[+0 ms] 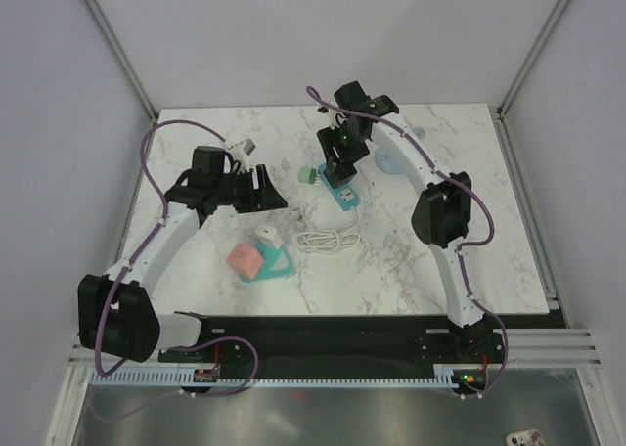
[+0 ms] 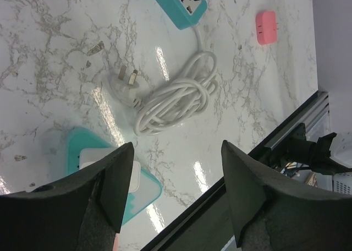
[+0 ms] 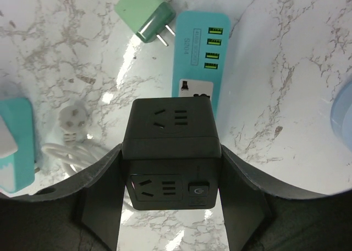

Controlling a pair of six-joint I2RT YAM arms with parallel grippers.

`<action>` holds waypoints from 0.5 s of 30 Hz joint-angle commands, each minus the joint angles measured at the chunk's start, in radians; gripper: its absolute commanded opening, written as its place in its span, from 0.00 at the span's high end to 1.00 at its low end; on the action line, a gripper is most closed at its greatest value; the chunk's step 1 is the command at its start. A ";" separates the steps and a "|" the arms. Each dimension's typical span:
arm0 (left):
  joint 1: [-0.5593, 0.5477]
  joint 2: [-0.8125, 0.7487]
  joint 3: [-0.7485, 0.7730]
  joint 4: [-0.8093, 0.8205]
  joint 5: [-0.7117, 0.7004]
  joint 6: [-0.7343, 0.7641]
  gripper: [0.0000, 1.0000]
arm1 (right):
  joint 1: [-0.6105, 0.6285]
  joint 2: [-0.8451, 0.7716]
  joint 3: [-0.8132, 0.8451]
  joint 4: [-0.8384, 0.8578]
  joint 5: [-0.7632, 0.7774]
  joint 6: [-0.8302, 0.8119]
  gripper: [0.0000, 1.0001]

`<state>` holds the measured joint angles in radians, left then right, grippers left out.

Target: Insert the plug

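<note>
My right gripper (image 1: 342, 172) is shut on a black cube socket (image 3: 171, 152), holding it by its sides just over the far end of a teal power strip (image 3: 198, 47). I cannot tell if the cube touches the strip. A green two-prong plug (image 3: 147, 14) lies beside the strip's far end. A coiled white cable (image 2: 176, 94) with a three-prong plug (image 2: 127, 79) lies mid-table; the plug also shows in the right wrist view (image 3: 74, 119). My left gripper (image 2: 176, 146) is open and empty, above the table left of the cable (image 1: 328, 239).
A teal base (image 1: 274, 267) carrying a white adapter (image 1: 266, 238) and a pink cube adapter (image 1: 243, 260) sits near the front left. A pink two-prong plug (image 2: 265, 27) lies further right. A pale blue disc (image 1: 391, 162) lies by the right arm. The table's front edge (image 2: 258, 146) is close.
</note>
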<state>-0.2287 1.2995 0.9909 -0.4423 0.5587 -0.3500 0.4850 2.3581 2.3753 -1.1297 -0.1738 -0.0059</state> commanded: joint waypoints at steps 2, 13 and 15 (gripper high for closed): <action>-0.001 -0.040 0.038 0.053 0.046 0.052 0.28 | 0.001 -0.154 -0.027 0.001 -0.044 0.035 1.00; -0.001 -0.078 -0.024 0.076 0.009 0.066 0.29 | -0.002 -0.092 -0.045 -0.016 0.063 0.049 1.00; -0.001 -0.075 -0.021 0.076 -0.006 0.065 0.29 | -0.002 -0.076 -0.039 -0.019 0.063 0.050 1.00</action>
<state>-0.2287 1.2407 0.9714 -0.4019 0.5735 -0.3271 0.4858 2.2620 2.3138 -1.1378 -0.1448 0.0307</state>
